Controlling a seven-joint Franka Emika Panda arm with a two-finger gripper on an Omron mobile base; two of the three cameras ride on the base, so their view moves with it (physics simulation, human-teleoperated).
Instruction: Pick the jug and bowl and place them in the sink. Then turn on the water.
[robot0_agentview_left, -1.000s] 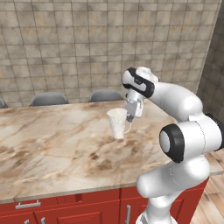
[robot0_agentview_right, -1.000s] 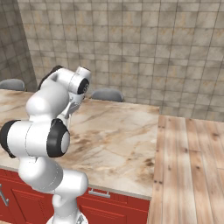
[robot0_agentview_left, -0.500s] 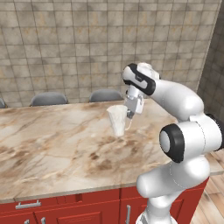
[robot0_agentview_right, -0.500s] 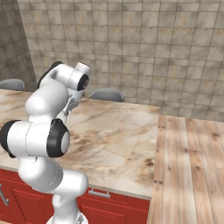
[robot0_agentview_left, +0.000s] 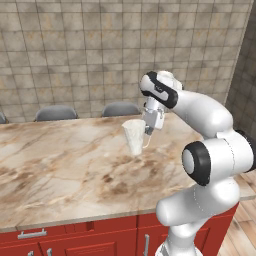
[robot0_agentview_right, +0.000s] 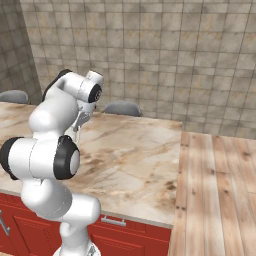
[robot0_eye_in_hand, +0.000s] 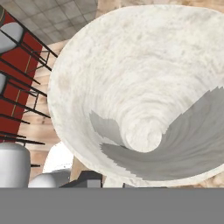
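In the left base view the white arm reaches out over the marble surface (robot0_agentview_left: 65, 160), and the gripper (robot0_agentview_left: 149, 131) is pinched on the handle side of the jug (robot0_agentview_left: 134, 136) — a small white tapered pitcher, upright. The jug hangs above the marble, its narrow foot just clear of it, near the far edge where two grey chair backs (robot0_agentview_left: 56, 113) show against the tiled wall.

In the right base view the arm's upper joints hide the jug; the marble ends at right, with a pale wooden plank floor beyond it.

In the hand view the jug (robot0_eye_in_hand: 144, 87) is seen from above — its wide mouth and cream inside narrowing to the bottom.
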